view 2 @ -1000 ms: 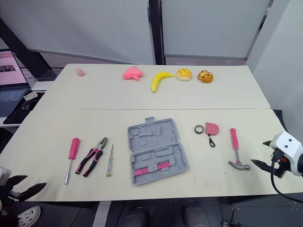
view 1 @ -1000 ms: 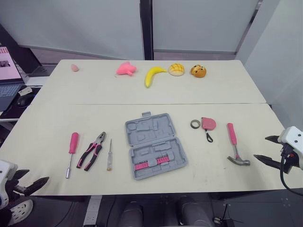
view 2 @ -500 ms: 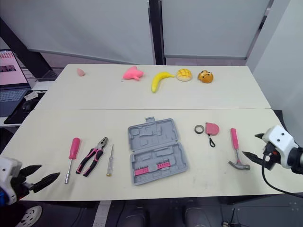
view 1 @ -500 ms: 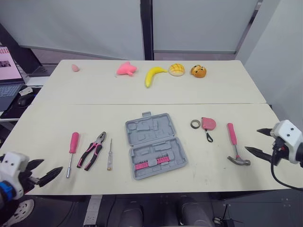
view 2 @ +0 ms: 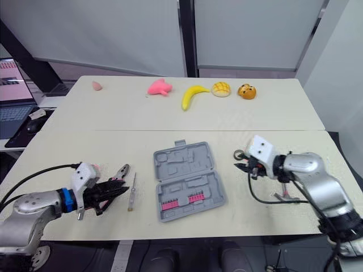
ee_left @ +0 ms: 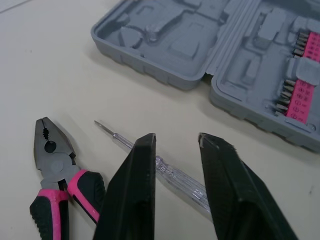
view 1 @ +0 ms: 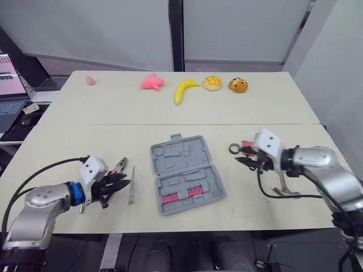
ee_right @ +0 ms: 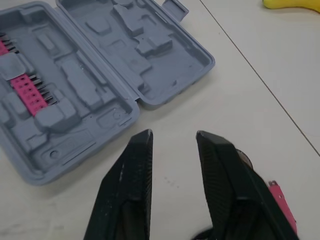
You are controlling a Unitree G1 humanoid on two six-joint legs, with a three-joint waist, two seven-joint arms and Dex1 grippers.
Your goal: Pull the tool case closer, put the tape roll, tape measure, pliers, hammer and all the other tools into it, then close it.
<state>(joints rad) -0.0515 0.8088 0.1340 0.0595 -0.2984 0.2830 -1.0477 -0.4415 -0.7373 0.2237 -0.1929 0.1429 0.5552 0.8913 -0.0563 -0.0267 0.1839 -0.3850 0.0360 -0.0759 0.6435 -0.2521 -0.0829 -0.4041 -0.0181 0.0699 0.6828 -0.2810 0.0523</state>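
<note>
Nearest the robot, the left gripper (ee_left: 176, 140) hangs low over the near-left part of the table (view 1: 51, 147), its two black fingers spread apart and holding nothing. In the left wrist view the clear-handled screwdriver (ee_left: 165, 170) runs under the gap between them; whether they touch it cannot be told. The pliers (ee_left: 55, 170), with pink and black handles, lie just beside that screwdriver, jaws pointing away from the robot.

The tool case (view 1: 186, 174) lies open and flat in the middle of the near table, between the two grippers, with a pink strip of bits in its nearer half. It has none of the loose tools in it.

On the right, the hammer (view 2: 282, 197) lies near the table's front edge, its head showing below the right arm. The right gripper (ee_right: 173, 135) is just past the case's right side, its fingers parted and empty, hovering at the tape roll (view 1: 233, 148). The pink tape measure (ee_right: 280, 205) lies just beside the roll.

On the far table a pink toy (view 1: 151, 83), a banana (view 1: 184, 89), a yellow bun (view 1: 211, 83) and an orange bun (view 1: 237, 85) sit in a row, with a small pink lump (view 1: 89, 80) further left.
</note>
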